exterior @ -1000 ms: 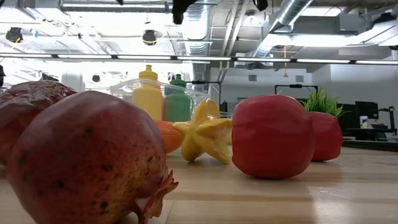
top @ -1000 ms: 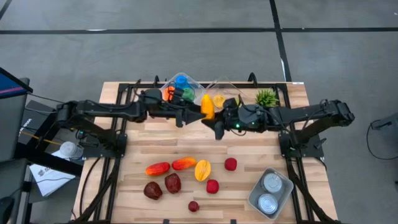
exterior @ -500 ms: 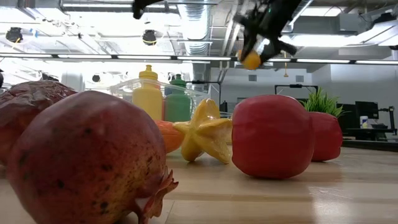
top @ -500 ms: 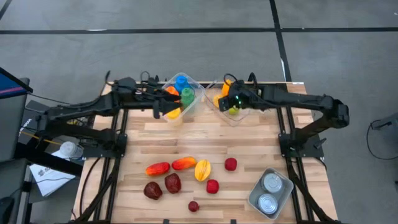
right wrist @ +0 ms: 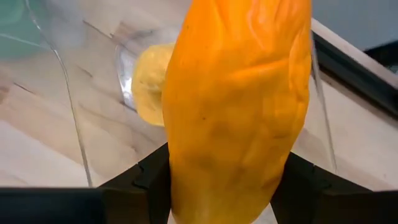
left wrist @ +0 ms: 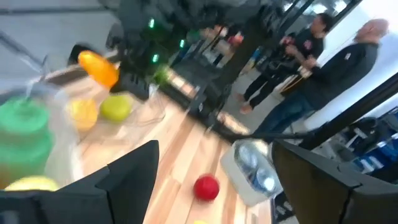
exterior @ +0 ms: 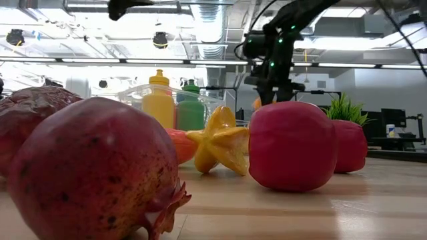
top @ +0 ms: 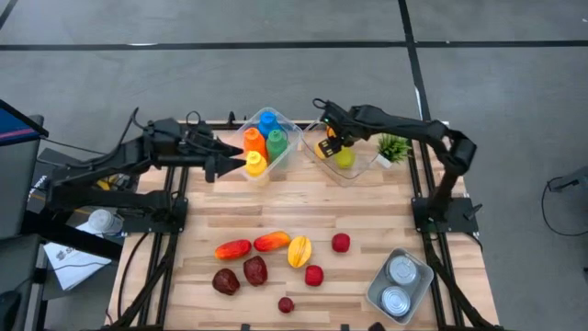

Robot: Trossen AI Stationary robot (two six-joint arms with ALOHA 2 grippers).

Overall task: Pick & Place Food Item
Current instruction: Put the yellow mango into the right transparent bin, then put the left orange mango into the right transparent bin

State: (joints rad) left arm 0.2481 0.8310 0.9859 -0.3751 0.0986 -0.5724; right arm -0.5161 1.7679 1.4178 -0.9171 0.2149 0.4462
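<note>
An orange, elongated food item [right wrist: 236,106] is held in my right gripper [top: 327,147], which is shut on it over a clear bin [top: 354,170] at the table's far side. Inside that bin lie a yellow fruit [right wrist: 149,87] and a green one [top: 345,158]. The low view shows the same gripper [exterior: 270,77] pointing down behind a red apple [exterior: 292,145]. My left gripper [top: 231,164] is open and holds nothing. It hangs left of a second clear bin [top: 287,156] holding coloured bottles [top: 266,138]. My right gripper pinches the orange item between its two fingers [right wrist: 146,180], on two opposite sides of the end [right wrist: 227,186] nearest the wrist. The fingers come from above, slanting down. The item sticks out sideways from between them, lifted clear, over the clear bin's left part.
On the near half of the table lie an orange-red piece [top: 232,248], a starfruit [top: 299,251], red apples [top: 341,242] and pomegranates [top: 255,270]. A tray with two cans [top: 400,283] is near right, a small green plant [top: 395,145] far right. People stand beyond the table [left wrist: 323,68].
The two grippers stood together at the table's far middle with the orange item between them. My left gripper has drawn back toward the left edge with nothing in it. My right gripper has carried the item toward the far edge, tipped downward and sunk over the clear bin.
</note>
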